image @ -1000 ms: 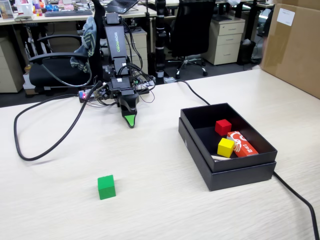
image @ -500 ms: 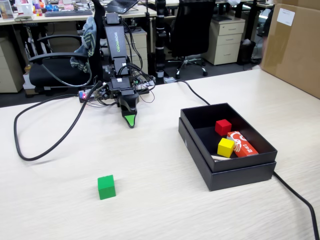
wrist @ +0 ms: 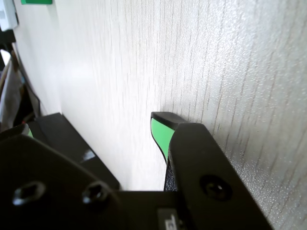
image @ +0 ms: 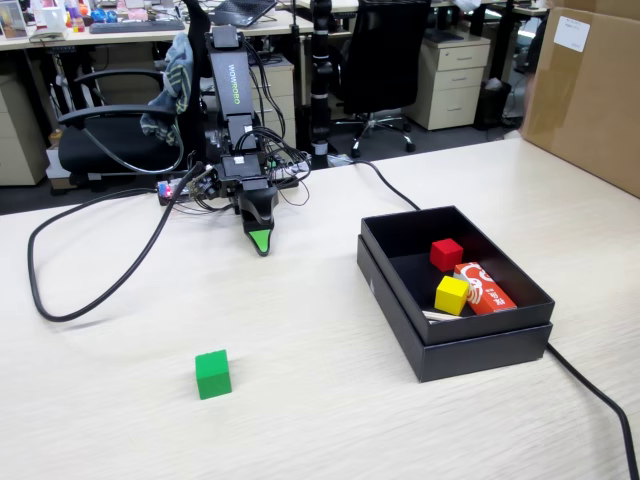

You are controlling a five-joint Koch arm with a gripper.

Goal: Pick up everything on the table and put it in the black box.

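Note:
A green cube (image: 212,374) sits on the light wooden table (image: 300,330), front left in the fixed view; its edge shows at the top left of the wrist view (wrist: 36,1). The black box (image: 455,345) stands at the right and holds a red cube (image: 446,253), a yellow cube (image: 451,294) and an orange-red packet (image: 485,288). My gripper (image: 261,243) hangs tip-down close above the table near the arm's base, far from the cube. In the wrist view the gripper (wrist: 93,130) is open and empty, with the black box (wrist: 67,139) showing between the green-padded fingertips (wrist: 160,132).
A thick black cable (image: 95,290) loops over the table's left side. Another cable (image: 600,400) runs past the box to the front right. A big cardboard box (image: 590,90) stands at the back right. Office chairs and desks lie beyond the table.

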